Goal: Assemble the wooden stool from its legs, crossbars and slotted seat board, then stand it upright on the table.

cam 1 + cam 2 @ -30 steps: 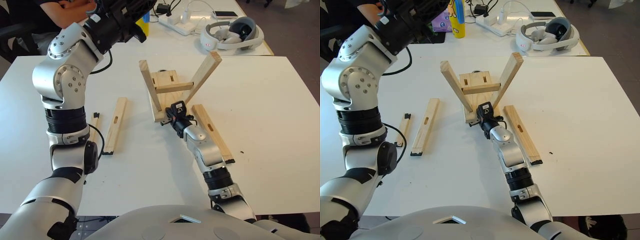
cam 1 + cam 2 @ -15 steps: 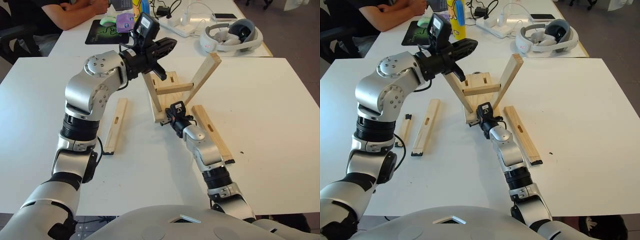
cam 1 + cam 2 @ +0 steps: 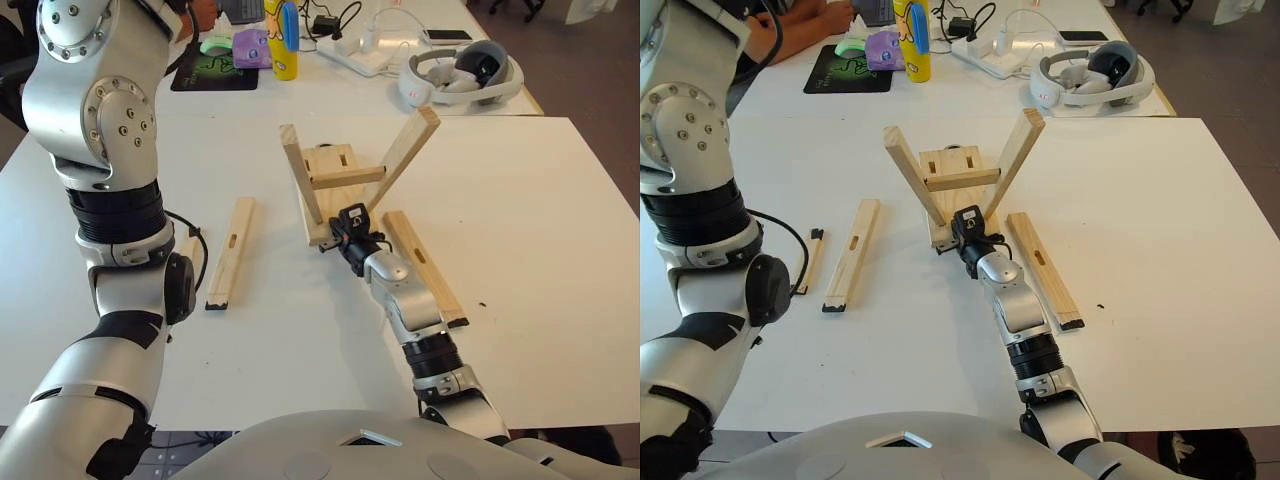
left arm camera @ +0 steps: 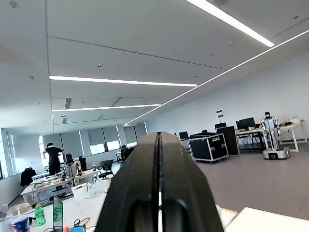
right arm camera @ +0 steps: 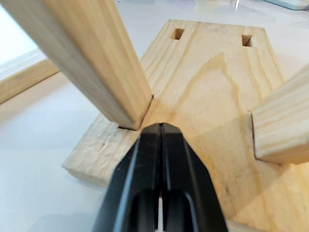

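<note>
- Seat board (image 3: 333,158) lies flat on the table. Two fitted legs (image 3: 301,182) splay up from its near slots, with a crossbar (image 3: 348,176) between them.
- Right gripper (image 5: 161,127): fingers together, tips resting on the board's near edge between those legs. Reads as a hold-down, not a grasp.
- Left gripper (image 4: 158,137): fingers together, nothing held, raised well above the board and aimed out into the room.
- Likely step: fit the remaining legs. Pin the board flat, fetch the loose leg (image 3: 230,250) left of the board, enter a far slot square and press straight down.
- Right wrist view resolves how the near joints seat and the two empty far slots (image 5: 178,33). Eye views add a second loose leg (image 3: 425,265) just right of the board.
</note>
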You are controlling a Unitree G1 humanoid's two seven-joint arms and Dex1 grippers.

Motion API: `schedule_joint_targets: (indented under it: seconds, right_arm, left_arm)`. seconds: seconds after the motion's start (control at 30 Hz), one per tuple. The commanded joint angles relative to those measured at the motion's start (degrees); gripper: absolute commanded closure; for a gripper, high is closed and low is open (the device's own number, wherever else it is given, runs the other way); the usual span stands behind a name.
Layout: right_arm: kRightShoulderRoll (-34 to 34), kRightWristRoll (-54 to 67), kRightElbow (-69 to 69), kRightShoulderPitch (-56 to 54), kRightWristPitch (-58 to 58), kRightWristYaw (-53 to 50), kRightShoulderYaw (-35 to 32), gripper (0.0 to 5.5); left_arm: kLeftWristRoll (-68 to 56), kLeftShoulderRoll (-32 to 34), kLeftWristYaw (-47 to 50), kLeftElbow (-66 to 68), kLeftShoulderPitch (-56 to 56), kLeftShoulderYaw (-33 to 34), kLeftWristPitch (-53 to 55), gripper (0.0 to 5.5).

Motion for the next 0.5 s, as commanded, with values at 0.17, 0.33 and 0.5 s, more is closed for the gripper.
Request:
schedule_joint_targets:
  seconds: [0.17, 0.33, 0.5]
  right_arm:
    - [-1.2, -0.6, 4.9, 4.1, 6.7, 1.4, 1.7, 5.5]
    - [-1.3, -0.4, 4.7, 4.2, 5.9, 1.4, 1.7, 5.5]
    - [-1.0, 0.9, 0.5, 4.5, 0.4, 2.7, 1.2, 5.5]
  left_arm:
    - [7.2, -1.7, 4.2, 0.4, 17.9, -13.5, 10.0, 5.49]
    - [10.5, -4.4, 9.1, 1.7, 13.0, -8.2, -0.4, 5.49]
    - [14.6, -3.5, 13.1, 0.6, 11.3, -3.3, -9.0, 5.49]
